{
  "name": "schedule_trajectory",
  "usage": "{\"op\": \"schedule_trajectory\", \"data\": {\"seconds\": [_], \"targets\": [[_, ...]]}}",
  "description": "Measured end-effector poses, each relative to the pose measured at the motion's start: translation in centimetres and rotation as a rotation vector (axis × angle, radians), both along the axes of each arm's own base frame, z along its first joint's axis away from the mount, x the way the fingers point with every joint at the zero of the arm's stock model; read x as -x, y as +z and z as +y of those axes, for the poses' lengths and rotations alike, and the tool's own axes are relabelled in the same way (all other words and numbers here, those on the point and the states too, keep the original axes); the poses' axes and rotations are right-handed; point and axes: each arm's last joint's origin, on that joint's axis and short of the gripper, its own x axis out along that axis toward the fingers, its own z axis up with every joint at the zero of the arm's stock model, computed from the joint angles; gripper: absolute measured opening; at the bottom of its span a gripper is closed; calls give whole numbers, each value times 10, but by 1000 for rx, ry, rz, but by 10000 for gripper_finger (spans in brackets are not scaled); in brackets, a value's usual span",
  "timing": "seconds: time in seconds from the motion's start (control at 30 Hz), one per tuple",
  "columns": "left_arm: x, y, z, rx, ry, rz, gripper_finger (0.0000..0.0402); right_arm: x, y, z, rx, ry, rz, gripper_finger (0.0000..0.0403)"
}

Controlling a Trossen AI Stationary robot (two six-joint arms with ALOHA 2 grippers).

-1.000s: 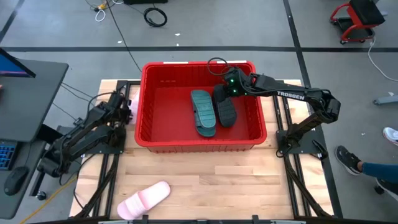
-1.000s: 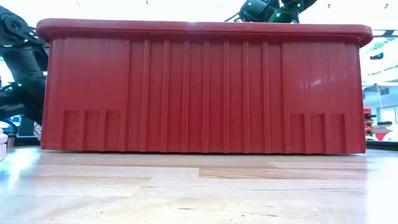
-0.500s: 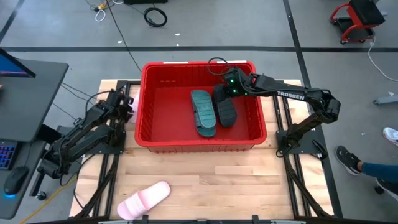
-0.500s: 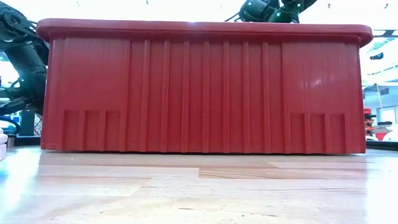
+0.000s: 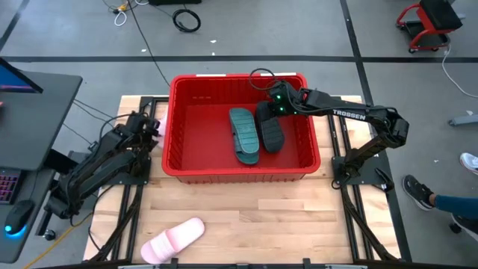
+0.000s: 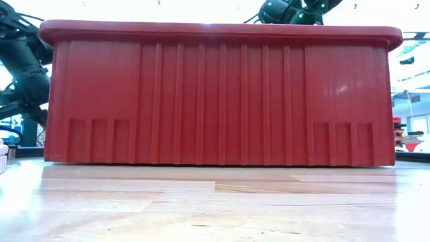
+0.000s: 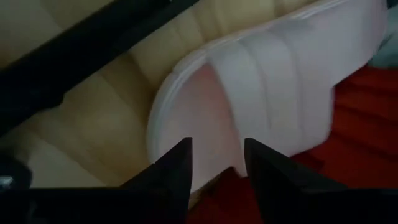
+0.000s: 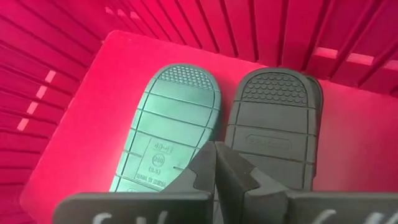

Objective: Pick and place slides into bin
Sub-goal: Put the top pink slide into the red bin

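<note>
The red bin (image 5: 240, 172) stands mid-table. A teal slide (image 5: 244, 134) and a black slide (image 5: 271, 127) lie sole-up on its floor, side by side; both also show in the right wrist view (image 8: 171, 140) (image 8: 273, 137). My right gripper (image 8: 216, 163) is shut and empty above them, at the bin's far right (image 5: 278, 103). My left gripper (image 7: 216, 163) is open beside the bin's left wall (image 5: 148, 124), its fingers over a pale pink slide (image 7: 267, 81) lying on the table against the bin. I cannot tell whether they touch it. A second pink slide (image 5: 173, 240) lies near the front left.
The bin's tall ribbed near wall (image 6: 215, 94) fills the low view. Black arm frames (image 5: 127, 194) (image 5: 358, 179) flank the bin. Bare wooden tabletop (image 5: 299, 224) lies in front of the bin. A person's shoe (image 5: 418, 193) shows beyond the table's right edge.
My left arm has shifted a little beside the bin's left wall, with its gripper staying over the pink slide there. The slides in the bin have not moved.
</note>
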Motion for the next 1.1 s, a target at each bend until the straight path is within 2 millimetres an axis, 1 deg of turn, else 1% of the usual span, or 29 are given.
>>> {"op": "schedule_trajectory", "data": {"seconds": [0.1, 0.17, 0.4, 0.6, 0.87, 1.0, 1.1], "targets": [[0, 0, 1, -31, 21, 15, 145, 0, 0, 0, 3, -5, 1, 14], [0, -3, 2, -44, 30, 17, 139, 1, 0, -1, 8, -12, 3, 14], [-4, -30, 8, -107, 58, -63, 119, 3, 0, -6, 0, -35, -3, 14], [-7, -24, 14, -216, 14, -82, 113, 3, 0, -5, -18, -18, -11, 14], [-6, -29, 14, -225, 15, -53, 123, 3, 0, -5, -36, -30, -16, 14], [-9, -24, 18, -312, -51, -48, 118, 3, 0, -5, -46, -39, -22, 14], [-10, -21, 20, -355, -68, -52, 115, 3, -1, -5, -53, -47, -26, 14]]}}
